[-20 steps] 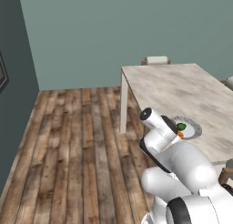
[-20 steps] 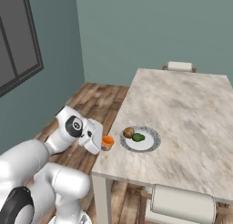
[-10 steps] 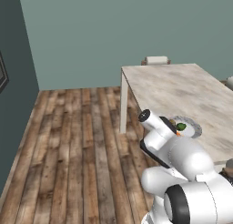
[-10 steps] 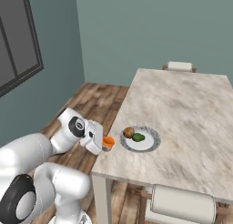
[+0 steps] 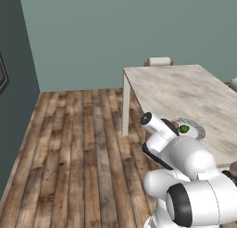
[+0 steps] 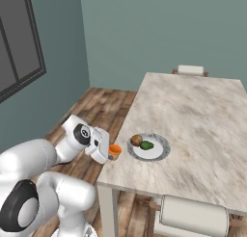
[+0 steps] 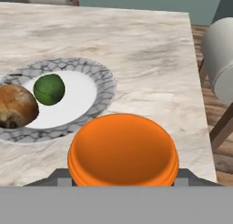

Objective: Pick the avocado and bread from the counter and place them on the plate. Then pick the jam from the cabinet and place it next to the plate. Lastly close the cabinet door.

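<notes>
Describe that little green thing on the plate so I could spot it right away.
Start at the big pale marble counter and find the round white plate with the grey patterned rim near its front edge. Two small lumps lie side by side on it: the avocado is the dark green glossy one, unlike the mottled brown bread beside it.

The tabletop is pale beige-grey marble with streaky veining. The plate has a white centre and a grey rim with dark crackle lines; on it, the avocado is dark green and the bread is mottled orange-brown. The jam shows an orange top, the floor is streaked brown wood planks, and the wall is muted teal.
</notes>
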You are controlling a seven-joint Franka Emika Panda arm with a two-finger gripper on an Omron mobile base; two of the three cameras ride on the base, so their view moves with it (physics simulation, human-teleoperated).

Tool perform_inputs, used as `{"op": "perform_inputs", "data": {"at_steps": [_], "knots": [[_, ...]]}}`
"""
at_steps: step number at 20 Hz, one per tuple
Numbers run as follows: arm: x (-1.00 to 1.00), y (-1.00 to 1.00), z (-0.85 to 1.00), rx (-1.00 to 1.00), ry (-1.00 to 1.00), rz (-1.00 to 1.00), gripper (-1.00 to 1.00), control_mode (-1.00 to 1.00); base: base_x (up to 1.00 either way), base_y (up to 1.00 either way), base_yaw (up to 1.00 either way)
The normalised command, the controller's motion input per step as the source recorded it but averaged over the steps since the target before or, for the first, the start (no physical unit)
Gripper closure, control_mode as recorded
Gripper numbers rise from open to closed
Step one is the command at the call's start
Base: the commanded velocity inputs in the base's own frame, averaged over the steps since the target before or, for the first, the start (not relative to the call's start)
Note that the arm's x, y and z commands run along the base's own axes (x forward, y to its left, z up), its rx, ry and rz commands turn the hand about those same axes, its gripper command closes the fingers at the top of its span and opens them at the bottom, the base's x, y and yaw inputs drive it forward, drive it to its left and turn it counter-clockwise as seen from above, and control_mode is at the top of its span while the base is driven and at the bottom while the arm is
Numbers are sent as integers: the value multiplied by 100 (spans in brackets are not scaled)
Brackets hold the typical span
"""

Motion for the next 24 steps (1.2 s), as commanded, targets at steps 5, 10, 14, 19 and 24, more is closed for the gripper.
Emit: {"op": "perform_inputs", "data": {"at_steps": [5,10,14,19,24], "knots": [[0,-1,-15,0,-5,0,100,-100,0,0,0],[0,-8,-21,0,-1,1,100,-100,0,0,0],[0,-15,-19,0,0,2,100,-100,0,0,0],[0,-1,-16,0,0,2,100,-100,0,0,0],[0,0,-15,0,0,2,100,-100,0,0,0]]}}
